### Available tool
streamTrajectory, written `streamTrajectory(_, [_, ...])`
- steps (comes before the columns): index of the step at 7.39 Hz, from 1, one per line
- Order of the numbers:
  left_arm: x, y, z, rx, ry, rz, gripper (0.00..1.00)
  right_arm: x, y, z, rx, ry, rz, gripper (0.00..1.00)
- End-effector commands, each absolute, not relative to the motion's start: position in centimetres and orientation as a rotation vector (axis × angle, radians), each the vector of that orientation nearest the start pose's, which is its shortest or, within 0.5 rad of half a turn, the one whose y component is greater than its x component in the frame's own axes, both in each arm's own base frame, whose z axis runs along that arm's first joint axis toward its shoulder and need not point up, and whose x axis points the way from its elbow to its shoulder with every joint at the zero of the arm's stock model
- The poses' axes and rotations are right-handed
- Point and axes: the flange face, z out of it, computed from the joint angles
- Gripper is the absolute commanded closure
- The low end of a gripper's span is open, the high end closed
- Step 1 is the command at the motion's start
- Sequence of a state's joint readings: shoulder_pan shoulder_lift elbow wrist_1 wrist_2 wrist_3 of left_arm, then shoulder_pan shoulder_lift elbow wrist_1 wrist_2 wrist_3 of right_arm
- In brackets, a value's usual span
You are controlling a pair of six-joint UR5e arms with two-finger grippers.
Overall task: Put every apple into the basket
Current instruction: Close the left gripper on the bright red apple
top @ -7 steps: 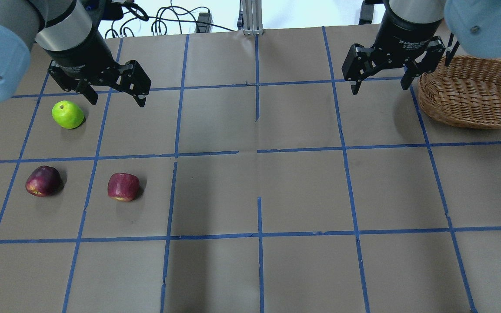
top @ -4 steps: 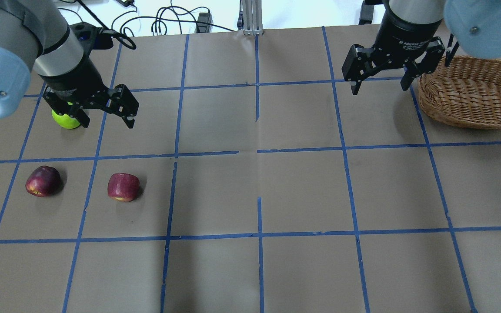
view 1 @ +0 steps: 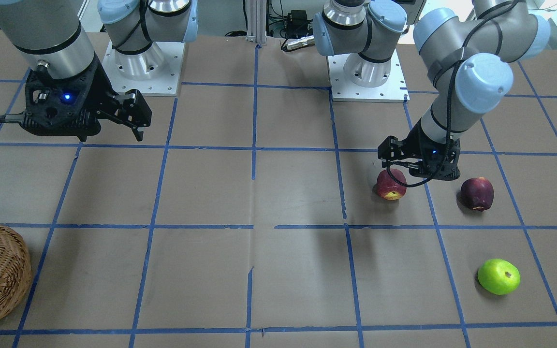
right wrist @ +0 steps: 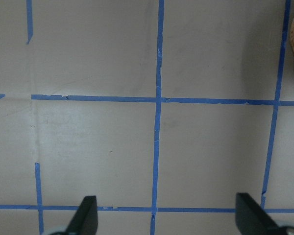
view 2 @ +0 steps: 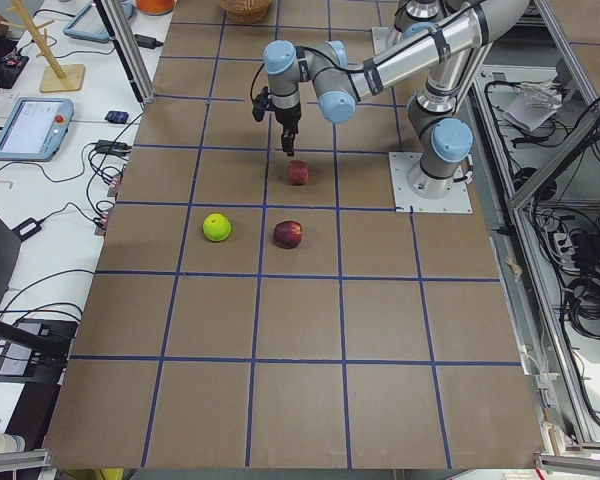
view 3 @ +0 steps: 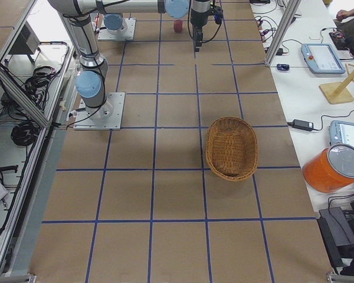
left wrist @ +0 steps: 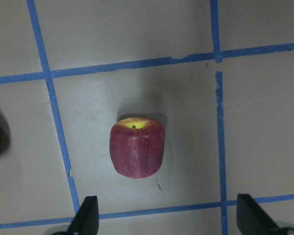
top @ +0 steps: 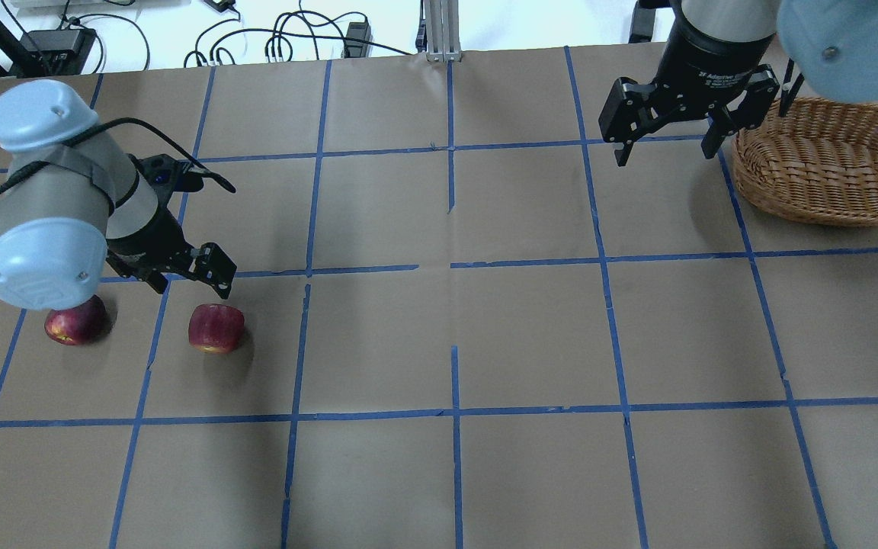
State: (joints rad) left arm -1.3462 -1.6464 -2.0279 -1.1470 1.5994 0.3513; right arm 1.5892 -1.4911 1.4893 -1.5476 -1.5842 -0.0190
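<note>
The red apple with a yellow patch [top: 216, 328] lies on the table left of centre. My left gripper [top: 191, 288] hangs open and empty just above and behind it; the left wrist view shows this apple [left wrist: 137, 148] between and ahead of the open fingertips [left wrist: 85, 215]. The dark maroon apple [top: 73, 324] lies to its left, partly under my left elbow. The green apple [view 1: 498, 276] is hidden by the left arm in the overhead view. The wicker basket [top: 828, 206] sits empty at the far right. My right gripper [top: 666, 152] hangs open and empty beside the basket's left rim.
Brown paper with a blue tape grid covers the table [top: 454, 343]. Cables and a metal post [top: 439, 30] lie at the far edge. The arm bases [view 1: 365, 72] stand at the robot's side. Tablets and an orange container [view 3: 333, 168] sit on a side bench.
My left gripper has moved from above the green apple toward the robot's side and now hangs over the red apple, still open. The right arm has not moved.
</note>
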Motion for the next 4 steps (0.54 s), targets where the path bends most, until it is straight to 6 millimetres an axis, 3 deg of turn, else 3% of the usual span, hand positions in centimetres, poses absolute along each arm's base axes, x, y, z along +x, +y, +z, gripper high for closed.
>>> streamTrajectory(1, [-2.0,-46.4,21.1,0.208,3.127,0.212,0.00,14.2,-52.1,48.5,-0.061,3.153,0.031,0.00])
streamTrajectory(4, [-1.8,-47.2,18.2,0.213,3.127,0.212,0.00,14.2,-52.1,48.5,-0.061,3.153,0.029,0.00])
